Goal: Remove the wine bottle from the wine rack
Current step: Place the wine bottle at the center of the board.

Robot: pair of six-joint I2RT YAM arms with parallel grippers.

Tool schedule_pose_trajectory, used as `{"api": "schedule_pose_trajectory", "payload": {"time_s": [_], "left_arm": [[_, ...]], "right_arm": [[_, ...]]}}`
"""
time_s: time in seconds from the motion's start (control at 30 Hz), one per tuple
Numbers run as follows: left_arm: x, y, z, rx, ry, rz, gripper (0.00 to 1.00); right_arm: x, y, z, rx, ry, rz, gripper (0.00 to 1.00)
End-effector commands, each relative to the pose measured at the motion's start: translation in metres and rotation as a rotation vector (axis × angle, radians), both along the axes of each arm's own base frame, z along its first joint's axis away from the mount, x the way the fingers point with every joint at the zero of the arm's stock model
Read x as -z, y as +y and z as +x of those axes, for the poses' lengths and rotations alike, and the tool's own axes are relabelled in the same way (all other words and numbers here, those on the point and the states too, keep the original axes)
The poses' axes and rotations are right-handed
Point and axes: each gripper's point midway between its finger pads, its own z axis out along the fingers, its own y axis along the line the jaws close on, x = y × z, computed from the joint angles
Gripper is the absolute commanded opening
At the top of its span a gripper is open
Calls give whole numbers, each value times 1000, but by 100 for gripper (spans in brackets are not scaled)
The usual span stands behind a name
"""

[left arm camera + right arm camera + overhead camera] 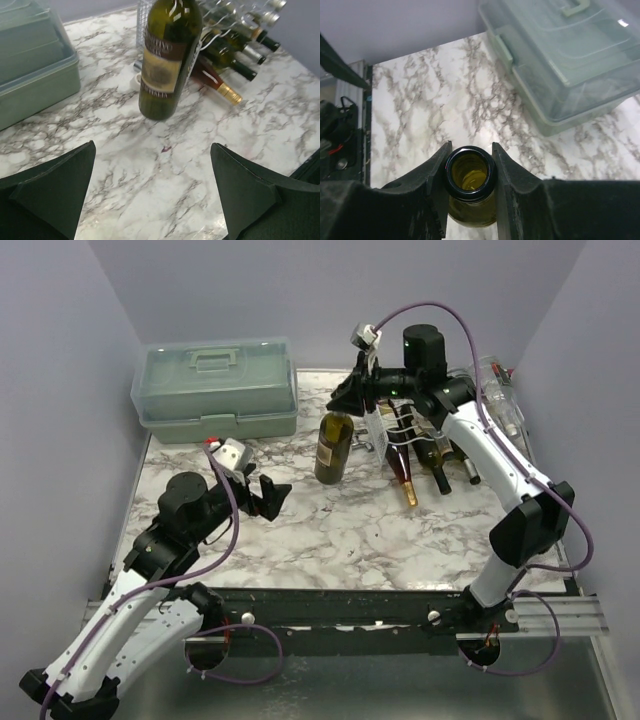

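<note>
A dark green wine bottle (334,448) with a tan label hangs upright above the marble table just left of the white wire wine rack (392,418). It also shows in the left wrist view (167,55). My right gripper (352,392) is shut on the bottle's open neck (470,172), one finger on each side. The rack (220,12) holds several other bottles (420,455) lying with necks toward me. My left gripper (270,495) is open and empty, high over the table to the bottle's front left (152,195).
A pale green plastic toolbox (216,388) stands at the back left, seen also in the right wrist view (570,55) and left wrist view (30,70). A clear bottle (503,400) lies on the rack's right side. Purple walls enclose the table.
</note>
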Motion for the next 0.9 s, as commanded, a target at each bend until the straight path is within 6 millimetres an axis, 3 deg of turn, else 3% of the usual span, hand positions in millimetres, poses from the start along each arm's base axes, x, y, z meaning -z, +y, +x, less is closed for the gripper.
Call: {"api": "schedule_pose_trajectory", "payload": {"time_s": [0.0, 0.3, 0.43, 0.6, 0.87], "left_arm": [[38, 25, 5, -64, 39, 196, 99], [69, 43, 17, -153, -16, 240, 99], [68, 50, 16, -177, -42, 229, 99], [68, 58, 15, -215, -62, 229, 99], [68, 63, 17, -233, -63, 235, 99]], "right_arm": [[-41, 5, 36, 83, -136, 23, 0], [-61, 18, 101, 225, -198, 57, 0], [-59, 21, 126, 289, -226, 64, 0], [-53, 25, 158, 358, -256, 65, 0], [-20, 30, 195, 435, -257, 38, 0]]}}
